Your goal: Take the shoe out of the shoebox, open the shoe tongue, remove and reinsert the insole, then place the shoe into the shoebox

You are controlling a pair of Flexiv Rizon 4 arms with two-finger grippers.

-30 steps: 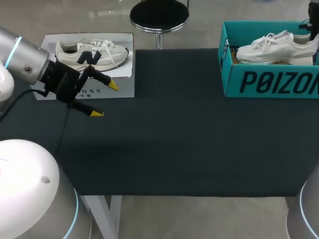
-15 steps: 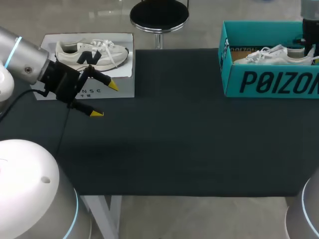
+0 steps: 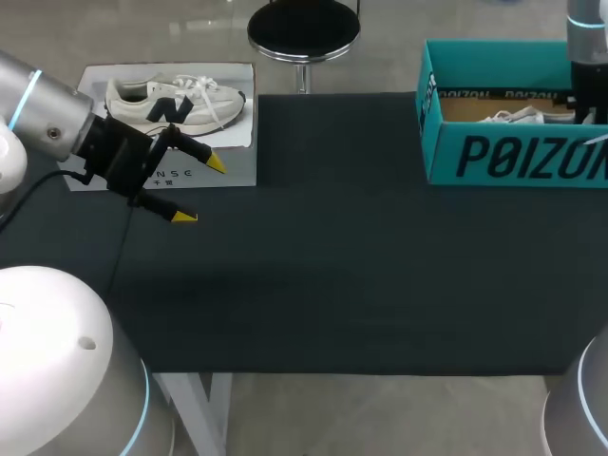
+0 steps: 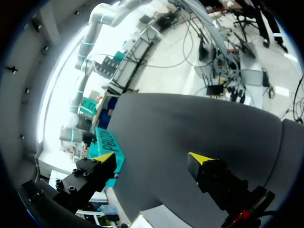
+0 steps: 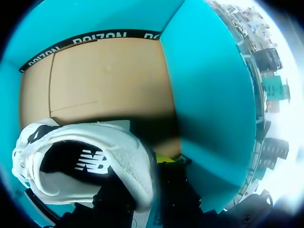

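Now, left gripper (image 3: 200, 190): fingers spread, above left edge of table (image 3: 361, 275).
right gripper (image 5: 151, 176): pinching white sneaker (image 5: 95, 156) at heel, inside shoebox (image 3: 513, 157).
shoebox: teal, table's far right corner.

Lying on the far left corner of the dark desk (image 3: 332, 285) and overhanging its far edge: a white box (image 3: 233, 171). Showing on it, side-on, a cream sneaker (image 3: 171, 103) with white laces; printed or real, not telling.
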